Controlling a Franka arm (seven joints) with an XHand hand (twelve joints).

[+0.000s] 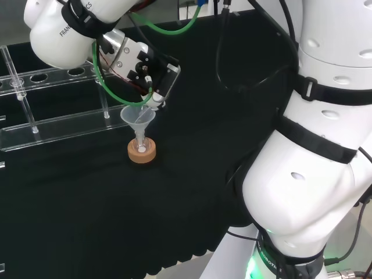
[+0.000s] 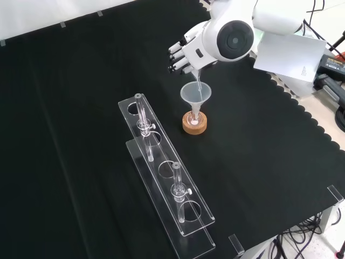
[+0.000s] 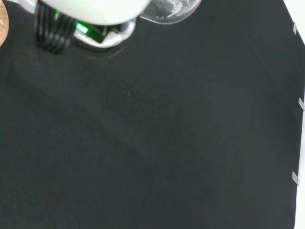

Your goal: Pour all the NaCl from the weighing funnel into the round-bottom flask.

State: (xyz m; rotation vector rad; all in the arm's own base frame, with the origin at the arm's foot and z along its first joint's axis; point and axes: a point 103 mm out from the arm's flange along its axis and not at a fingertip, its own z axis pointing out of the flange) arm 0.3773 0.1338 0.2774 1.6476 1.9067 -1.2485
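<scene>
The hand [image 1: 146, 68] hangs over a clear plastic funnel [image 1: 138, 116], with its fingers curled round the tilted glass weighing funnel [image 1: 150, 103]. The weighing funnel's thin spout [image 2: 198, 80] points down into the plastic funnel's mouth [image 2: 196, 93]. That funnel stands in the neck of a small round-bottom flask [image 2: 194, 117] on a cork ring [image 2: 194, 124]. A little white powder lies in the flask [image 1: 141, 149]. In the wrist view, white grains cling inside the weighing funnel [image 3: 170, 8]. In the front view, the hand [image 2: 183, 51] sits just left of the arm's white link.
A long clear acrylic rack [image 2: 161, 178] with two upright posts lies left of and nearer than the cork ring in the front view; it runs along the left in the head view [image 1: 52, 125]. The cloth's scalloped edge [image 2: 302, 118] runs along the right.
</scene>
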